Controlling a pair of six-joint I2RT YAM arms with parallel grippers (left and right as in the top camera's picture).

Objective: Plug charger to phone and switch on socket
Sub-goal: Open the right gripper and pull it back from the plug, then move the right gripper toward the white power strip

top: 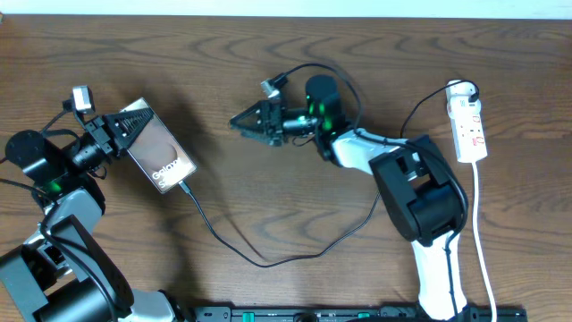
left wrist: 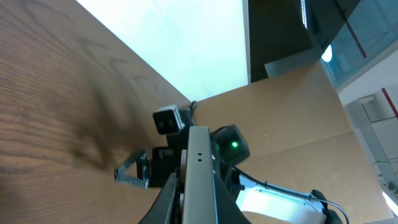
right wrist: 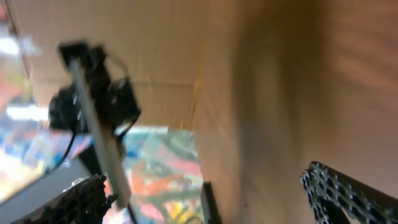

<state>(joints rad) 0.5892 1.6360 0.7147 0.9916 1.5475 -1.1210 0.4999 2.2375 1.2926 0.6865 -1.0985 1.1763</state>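
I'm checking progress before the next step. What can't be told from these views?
1. Overhead: whether the charger tip sits fully in the phone; too small.
2. Overhead: the socket switch position; too small.
3. Overhead: whether the charger reaches the socket; the right arm covers a stretch.
4. Right wrist: everything smeared by motion blur.
5. Left wrist: phone edge-on, screen hidden.

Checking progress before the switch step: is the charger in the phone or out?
In, apparently: overhead, the charger tip meets the phone at its lower end; the right end effector stands clear.
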